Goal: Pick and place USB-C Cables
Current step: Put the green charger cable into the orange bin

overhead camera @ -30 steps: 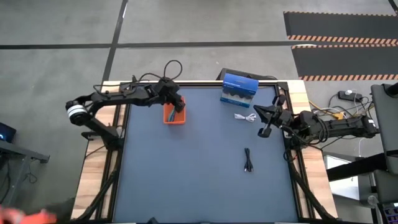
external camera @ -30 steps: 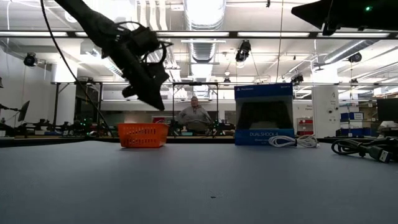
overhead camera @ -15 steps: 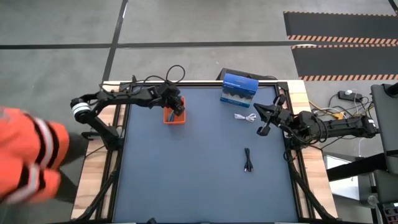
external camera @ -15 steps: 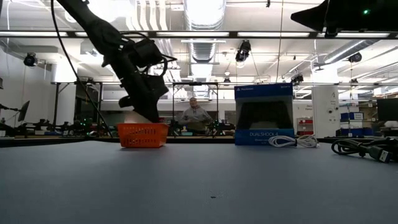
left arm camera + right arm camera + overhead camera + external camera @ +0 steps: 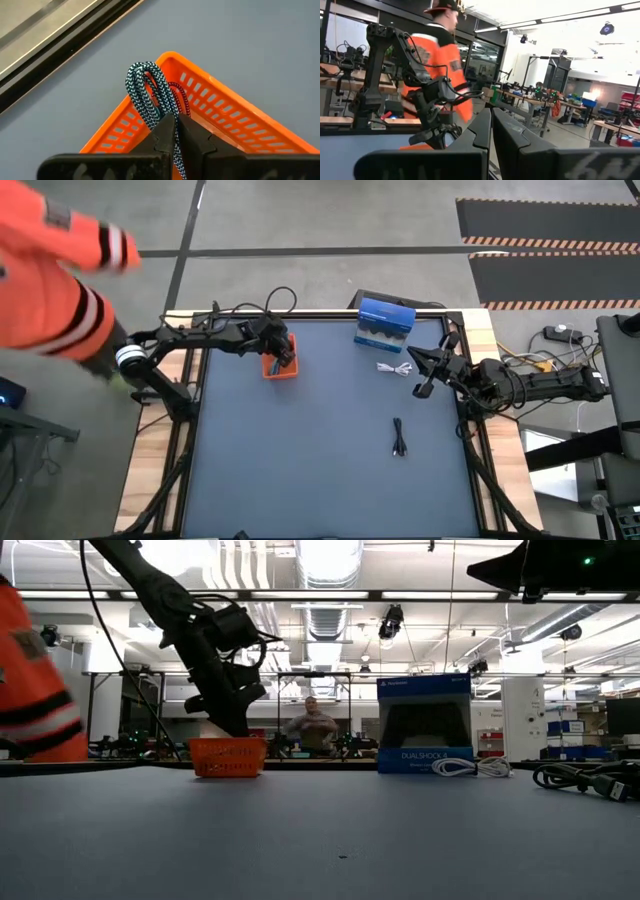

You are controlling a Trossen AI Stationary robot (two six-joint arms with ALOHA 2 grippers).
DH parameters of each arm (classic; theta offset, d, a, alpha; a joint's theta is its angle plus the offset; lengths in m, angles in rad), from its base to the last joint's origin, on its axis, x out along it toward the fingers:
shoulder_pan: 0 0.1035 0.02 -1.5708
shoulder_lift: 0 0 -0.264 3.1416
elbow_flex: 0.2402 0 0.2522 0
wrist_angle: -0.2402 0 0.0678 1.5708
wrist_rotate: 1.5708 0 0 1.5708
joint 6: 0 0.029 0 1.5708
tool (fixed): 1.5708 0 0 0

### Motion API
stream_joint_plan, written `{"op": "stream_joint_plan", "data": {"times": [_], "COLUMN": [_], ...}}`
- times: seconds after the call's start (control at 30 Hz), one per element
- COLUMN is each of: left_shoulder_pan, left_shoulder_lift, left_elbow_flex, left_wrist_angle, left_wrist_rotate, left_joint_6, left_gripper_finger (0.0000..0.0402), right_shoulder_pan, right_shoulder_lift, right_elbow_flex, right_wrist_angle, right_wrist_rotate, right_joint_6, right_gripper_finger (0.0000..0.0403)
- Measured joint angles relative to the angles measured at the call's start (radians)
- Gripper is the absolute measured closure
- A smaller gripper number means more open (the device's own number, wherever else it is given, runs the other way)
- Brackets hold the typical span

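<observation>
My left gripper (image 5: 283,358) reaches down into the orange basket (image 5: 280,369) at the table's far left and is shut on the teal-green cable (image 5: 147,92). A red cable (image 5: 182,101) shows just behind that loop, inside the basket (image 5: 225,97). The white cable (image 5: 396,367) lies coiled on the table near the blue box. The black cable (image 5: 399,437) lies folded on the table's right half. My right gripper (image 5: 421,384) waits shut above the table's right edge, beside the white cable. My left gripper pinches the folded teal-green cable between its two fingertips (image 5: 167,125), across the doubled strands just below the bend (image 5: 159,111). The fingers come from above, slanting down (image 5: 235,720). The looped end sticks out past the fingertips over the basket's corner. Whether the red cable is touched I cannot tell.
The blue box (image 5: 385,324) stands at the table's far edge, right of the basket. A person in an orange jacket (image 5: 55,280) is beside the table's far left corner. Bare dark mat (image 5: 300,450) fills the middle and near part of the table.
My left gripper, still shut on the teal-green cable, has moved down into the orange basket, its fingers now reaching the rim. A person in orange has walked along the table's left side toward its far corner.
</observation>
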Motion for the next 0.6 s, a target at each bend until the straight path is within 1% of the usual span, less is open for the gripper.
{"op": "stream_joint_plan", "data": {"times": [0.27,0.43,0.6], "left_shoulder_pan": [0.0,0.0,0.0], "left_shoulder_lift": [0.004,0.006,0.006], "left_elbow_flex": [-0.028,-0.073,-0.076], "left_wrist_angle": [0.022,0.094,0.094], "left_wrist_rotate": [-0.002,0.002,0.005], "left_joint_6": [0.002,0.01,0.011], "left_gripper_finger": [0.0394,0.0394,0.0394], "right_shoulder_pan": [0.0,0.0,0.0], "right_shoulder_lift": [0.0,0.0,0.0], "right_elbow_flex": [0.0,0.0,0.0], "right_wrist_angle": [0.0,0.0,0.001], "right_wrist_rotate": [0.0,0.0,0.0], "right_joint_6": [0.002,0.003,0.003], "right_gripper_finger": [0.0394,0.0394,0.0394]}}
